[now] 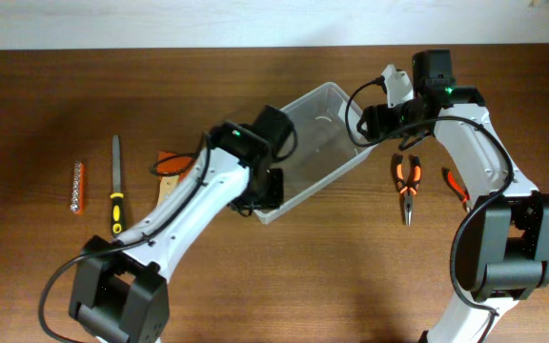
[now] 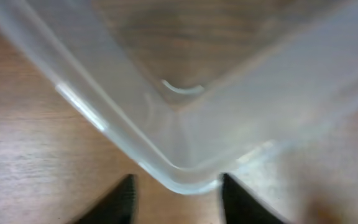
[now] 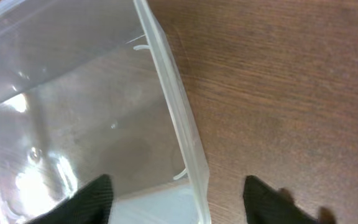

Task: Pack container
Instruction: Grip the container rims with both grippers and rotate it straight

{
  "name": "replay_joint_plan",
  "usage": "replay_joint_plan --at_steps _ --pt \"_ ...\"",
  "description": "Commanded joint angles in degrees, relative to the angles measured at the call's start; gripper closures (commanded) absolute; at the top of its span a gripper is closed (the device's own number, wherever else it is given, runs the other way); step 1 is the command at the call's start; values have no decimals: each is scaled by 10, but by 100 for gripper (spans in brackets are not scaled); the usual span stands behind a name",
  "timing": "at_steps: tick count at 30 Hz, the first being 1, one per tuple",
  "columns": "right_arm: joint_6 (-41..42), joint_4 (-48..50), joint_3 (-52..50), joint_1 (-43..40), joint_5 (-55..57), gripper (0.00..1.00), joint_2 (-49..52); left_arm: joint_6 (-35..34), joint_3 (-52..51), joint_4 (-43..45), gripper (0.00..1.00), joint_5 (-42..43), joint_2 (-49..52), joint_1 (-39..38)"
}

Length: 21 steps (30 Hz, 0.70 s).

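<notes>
The clear plastic container lies at an angle in the middle of the table and looks empty. My left gripper is open at its near left corner, one finger on each side of the rounded corner. My right gripper is open over the container's far right wall, one finger inside the bin and one outside over the table. Neither gripper holds anything.
Orange-handled pliers lie right of the container, with another orange-handled tool partly under my right arm. On the left lie a file with a yellow and black handle, a small orange bit holder and an orange and tan object partly under my left arm.
</notes>
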Motion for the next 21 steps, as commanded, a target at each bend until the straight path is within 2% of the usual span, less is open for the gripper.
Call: replay_joint_plan --at_steps 1,4,8,9,12,14,21 --pt "12 -11 23 2 -10 43 2 45 -5 -1 74 -42 2 -29" --pt "14 -34 52 2 -12 46 -4 51 -5 0 81 -93 -8 -48" --pt "14 -79 108 2 -12 53 -7 78 -5 4 95 -101 -26 -64" --pt "14 -91 121 2 -14 60 -8 88 -5 6 98 -100 -30 -70" --pt "14 -121 144 3 -27 85 -8 132 -5 10 98 -99 -32 -90" --pt "14 -132 144 8 -28 94 -7 148 -5 10 98 -94 -32 -106" --pt "14 -161 143 32 -24 96 6 164 -6 35 98 -92 -30 -156"
